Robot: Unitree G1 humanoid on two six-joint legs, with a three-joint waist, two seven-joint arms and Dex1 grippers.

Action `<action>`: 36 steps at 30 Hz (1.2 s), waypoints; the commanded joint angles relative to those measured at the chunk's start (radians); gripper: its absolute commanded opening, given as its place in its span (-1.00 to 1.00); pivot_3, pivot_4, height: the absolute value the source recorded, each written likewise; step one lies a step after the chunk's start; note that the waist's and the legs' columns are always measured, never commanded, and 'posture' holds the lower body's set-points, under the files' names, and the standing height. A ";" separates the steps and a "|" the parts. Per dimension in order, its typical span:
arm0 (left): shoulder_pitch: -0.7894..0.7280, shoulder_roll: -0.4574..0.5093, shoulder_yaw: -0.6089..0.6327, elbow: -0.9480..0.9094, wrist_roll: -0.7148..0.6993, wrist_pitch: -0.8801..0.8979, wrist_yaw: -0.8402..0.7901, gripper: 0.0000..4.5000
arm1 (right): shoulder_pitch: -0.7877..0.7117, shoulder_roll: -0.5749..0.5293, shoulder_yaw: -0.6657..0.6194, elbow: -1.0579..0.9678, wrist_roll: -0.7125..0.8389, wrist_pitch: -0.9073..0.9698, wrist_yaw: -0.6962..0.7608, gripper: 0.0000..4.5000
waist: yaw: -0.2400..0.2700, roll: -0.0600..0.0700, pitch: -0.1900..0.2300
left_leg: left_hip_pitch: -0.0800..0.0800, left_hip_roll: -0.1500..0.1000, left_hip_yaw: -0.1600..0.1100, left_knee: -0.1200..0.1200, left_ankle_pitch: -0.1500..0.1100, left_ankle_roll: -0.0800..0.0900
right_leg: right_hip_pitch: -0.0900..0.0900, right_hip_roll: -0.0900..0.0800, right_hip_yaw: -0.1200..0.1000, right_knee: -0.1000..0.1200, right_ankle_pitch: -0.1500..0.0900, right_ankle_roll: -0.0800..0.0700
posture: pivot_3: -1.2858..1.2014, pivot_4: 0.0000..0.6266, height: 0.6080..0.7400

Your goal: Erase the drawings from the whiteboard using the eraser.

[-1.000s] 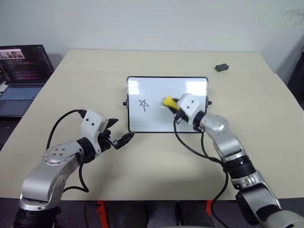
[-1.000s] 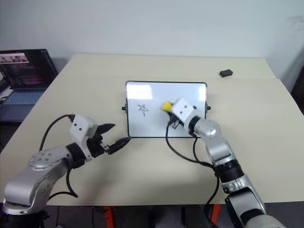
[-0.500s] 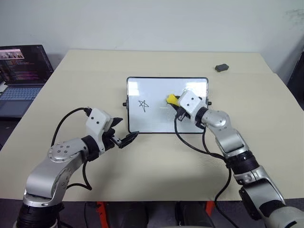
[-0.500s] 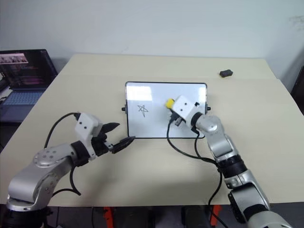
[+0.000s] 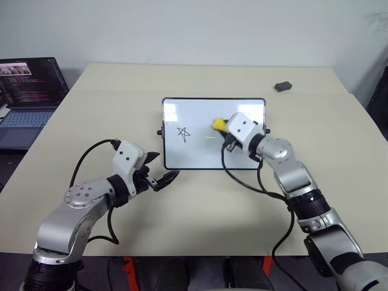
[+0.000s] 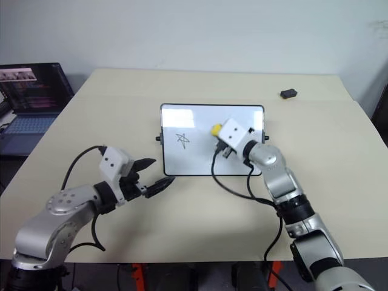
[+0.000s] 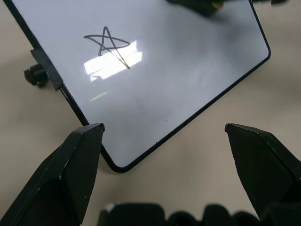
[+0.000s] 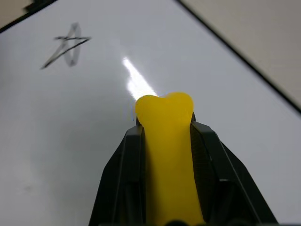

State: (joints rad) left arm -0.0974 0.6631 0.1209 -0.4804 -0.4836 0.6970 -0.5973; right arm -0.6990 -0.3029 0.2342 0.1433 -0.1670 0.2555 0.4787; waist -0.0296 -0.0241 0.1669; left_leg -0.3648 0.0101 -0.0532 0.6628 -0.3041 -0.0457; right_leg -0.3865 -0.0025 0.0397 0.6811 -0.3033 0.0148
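Right pincer around eraser

Both arms were built of silver-grey rounded metal segments joined by black rings and collars. Behind each end effector sat a white boxy housing with small dark holes on its face. The left end effector carried two black wedge-shaped fingers, broad at the base and narrowing to blunt tips, with a black scalloped edge between their roots. The right end effector had black fingers of the same make, with flat angular faces. A black cable looped from behind each white housing back along the forearm. The left arm's large round joint cap bore a ring of small screws.
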 commanded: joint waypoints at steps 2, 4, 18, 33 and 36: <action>-0.003 -0.005 0.003 -0.014 0.006 -0.025 -0.002 1.00 | -0.019 0.016 -0.045 0.024 0.010 0.001 -0.043 -0.57 | -0.001 0.000 0.000 | -0.001 0.000 0.000 0.000 0.000 0.000 | 0.000 0.000 0.000 -0.001 0.000 0.000 | 0.03 -0.52 1.00; -0.004 -0.006 0.001 -0.012 0.008 -0.026 -0.001 1.00 | -0.002 0.022 -0.025 0.006 0.010 0.007 -0.029 -0.57 | -0.002 0.000 0.000 | -0.001 0.000 0.001 0.000 0.000 0.000 | -0.001 0.000 0.001 -0.001 0.000 0.000 | 0.03 -0.52 1.00; -0.044 -0.019 -0.012 -0.008 0.000 0.001 0.024 1.00 | 0.115 0.014 -0.007 -0.155 0.058 0.046 0.054 -0.57 | -0.002 0.000 0.000 | -0.001 0.000 0.000 0.000 0.000 0.000 | -0.001 0.000 0.000 0.000 0.000 0.000 | 0.03 -0.52 1.00; 0.071 -0.015 0.054 -0.010 0.001 -0.060 0.004 1.00 | 0.532 -0.036 -0.201 -0.526 0.425 0.265 0.150 -0.57 | -0.001 0.001 0.001 | -0.002 0.000 0.000 -0.001 0.000 0.000 | -0.001 0.000 0.001 -0.001 -0.001 0.001 | 0.03 -0.52 1.00; 0.076 -0.015 0.061 -0.003 0.000 -0.068 0.001 1.00 | 0.573 -0.075 -0.182 -0.526 0.398 0.219 0.156 -0.57 | 0.000 0.001 0.001 | -0.002 0.000 0.000 -0.001 0.000 0.000 | -0.001 0.000 0.001 -0.001 -0.001 0.001 | 0.03 -0.52 1.00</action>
State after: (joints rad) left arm -0.0222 0.6432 0.1512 -0.4654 -0.4839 0.6528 -0.5926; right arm -0.1288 -0.3644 0.0463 -0.3384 0.2444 0.5195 0.6294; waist -0.0298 -0.0234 0.1675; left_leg -0.3666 0.0101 -0.0529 0.6620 -0.3045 -0.0455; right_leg -0.3878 -0.0027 0.0404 0.6802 -0.3044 0.0155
